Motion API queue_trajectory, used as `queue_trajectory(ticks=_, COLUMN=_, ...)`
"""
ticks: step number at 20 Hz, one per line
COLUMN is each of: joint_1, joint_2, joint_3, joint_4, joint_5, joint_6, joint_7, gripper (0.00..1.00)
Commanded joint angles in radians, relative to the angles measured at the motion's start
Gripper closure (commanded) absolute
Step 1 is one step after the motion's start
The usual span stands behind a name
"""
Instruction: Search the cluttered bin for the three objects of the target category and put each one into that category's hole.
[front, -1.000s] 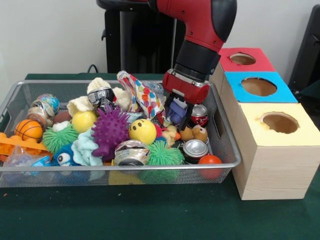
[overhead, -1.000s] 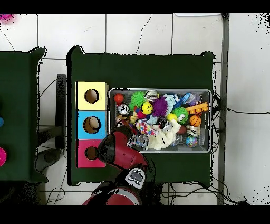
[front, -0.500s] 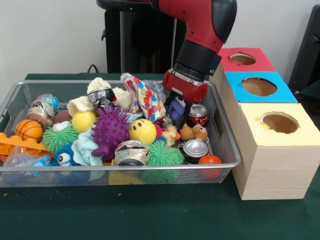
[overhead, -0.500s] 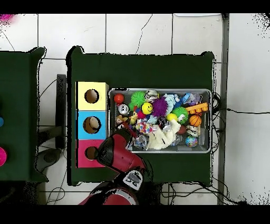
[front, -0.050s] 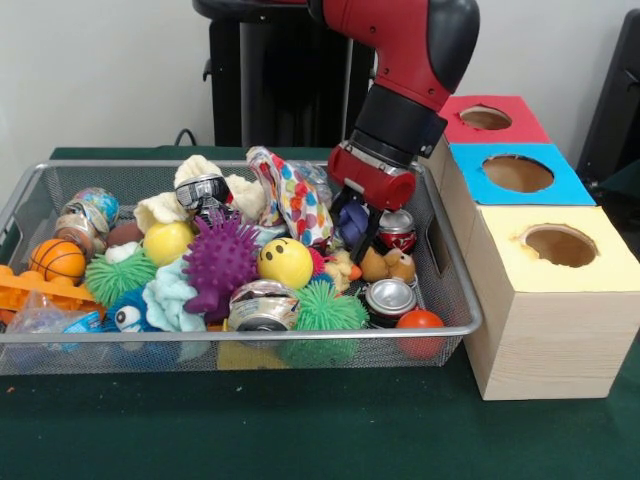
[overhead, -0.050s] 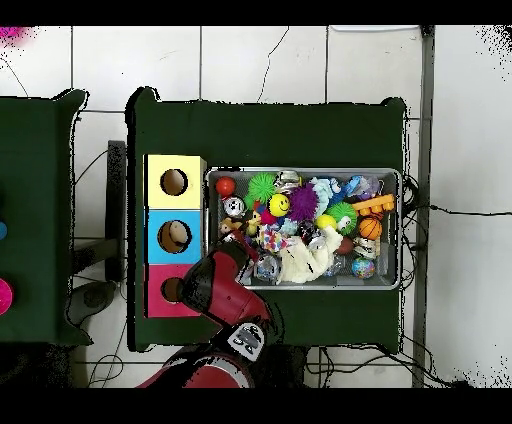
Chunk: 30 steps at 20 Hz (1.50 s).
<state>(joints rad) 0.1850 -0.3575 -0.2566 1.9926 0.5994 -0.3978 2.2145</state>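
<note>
Front view: wire mesh bin (front, -0.050s: 455, 300) packed with toys and cans — purple spiky ball (front, -0.050s: 218, 258), yellow smiley ball (front, -0.050s: 286, 262), green spiky ball (front, -0.050s: 322, 310), small basketball (front, -0.050s: 57, 259), orange-red ball (front, -0.050s: 420, 321) in the near right corner, two soda cans (front, -0.050s: 390, 296) lying near the bin's right end. Gripper (front, -0.050s: 355, 228) sits low among the clutter beside the spotted cloth (front, -0.050s: 295, 195), fingers clamped on a bluish-purple object (front, -0.050s: 353, 222); what that object is cannot be made out. Just right of the bin, three wooden boxes in a row, each with one round hole: yellow-topped box (front, -0.050s: 560, 255) nearest, blue-topped box (front, -0.050s: 515, 175) in the middle, red-topped box (front, -0.050s: 487, 118) farthest. Nothing visible inside the holes from this angle. Overhead view: arm covers the gripper and the bin's corner beside the red box (overhead, -0.050s: 172, 292). Blue box's hole (overhead, -0.050s: 173, 236) shows something pale brown inside; the yellow box's hole (overhead, -0.050s: 174, 182) looks dark.
</note>
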Motion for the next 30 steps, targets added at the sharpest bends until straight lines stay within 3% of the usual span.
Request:
queue_trajectory(ticks=1, joint_1=0.011, joint_2=0.084, joint_3=0.134, joint_4=-0.038, joint_5=0.077, joint_6=-0.006, joint_7=0.275, gripper=0.0)
queue_trajectory(ticks=9, joint_1=0.071, joint_2=0.078, joint_3=0.114, joint_4=-0.042, joint_5=0.177, joint_6=0.046, joint_7=0.235, gripper=0.0)
queue_trajectory(ticks=21, joint_1=0.094, joint_2=0.07, joint_3=0.114, joint_4=-0.04, joint_5=0.207, joint_6=0.052, joint_7=0.212, gripper=0.0)
queue_trajectory(ticks=26, joint_1=0.059, joint_2=0.07, joint_3=0.145, joint_4=-0.037, joint_5=0.159, joint_6=0.012, joint_7=0.254, gripper=0.0)
queue_trajectory(ticks=30, joint_1=0.027, joint_2=0.106, joint_3=0.166, joint_4=-0.076, joint_5=0.081, joint_6=-0.1, joint_7=0.307, gripper=0.0)
